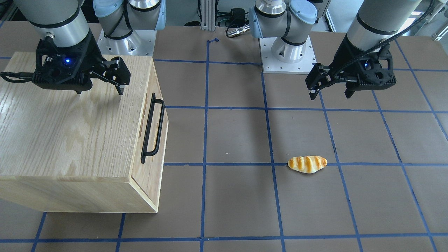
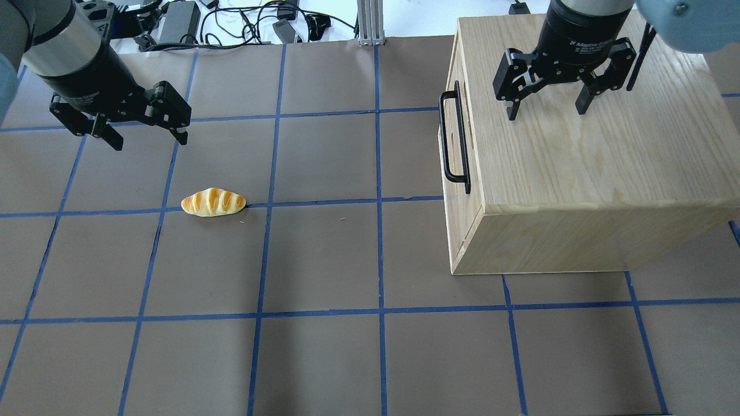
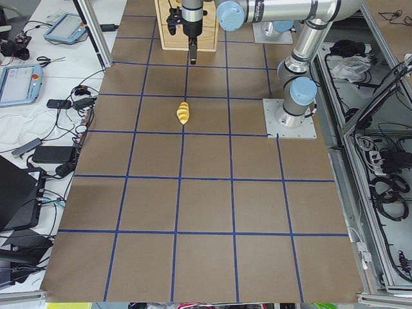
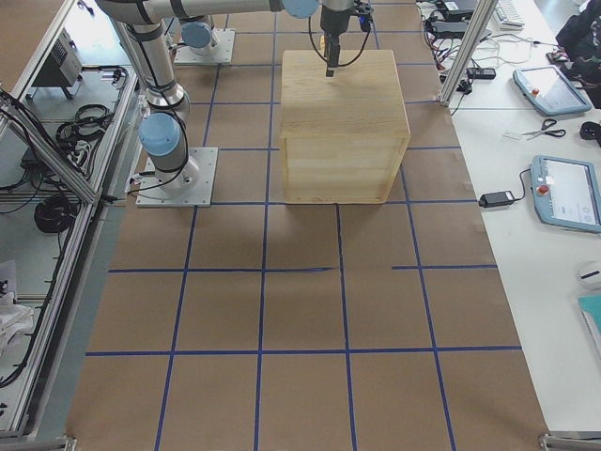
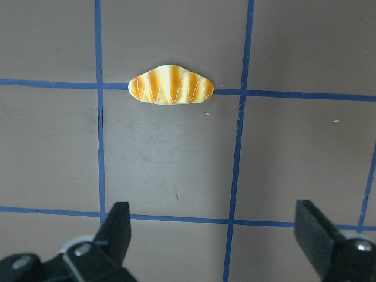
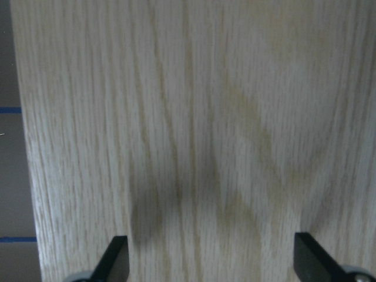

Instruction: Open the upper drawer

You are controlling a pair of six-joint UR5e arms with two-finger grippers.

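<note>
The shallow light-oak upper drawer [image 1: 140, 168] was seen only as a foreshortened front panel, set flush in the big oak cabinet [image 2: 578, 162] on the robot's right side of the brown paper-covered table with its blue tape grid [image 2: 324, 260]; its box and sides were hidden inside the cabinet, and the seams around it were hard to make out, so the drawers could not be counted; from the camera at the robot's right only the cabinet's other faces were shown, and in the right wrist view little but oak grain was seen. The panel was turned toward the robot's left, facing the table's middle; the long black metal bar handle [image 1: 160, 127] was laid level along it, its long axis running away from the robot. One cabinet, one handle, one striped golden bread roll [image 2: 213, 202] and two grippers were counted; the right gripper [image 2: 547, 112] was held spread and empty above the cabinet's top, apart from the handle; the left gripper [image 2: 149, 141] was likewise spread and empty above bare table, apart from the roll.
</note>
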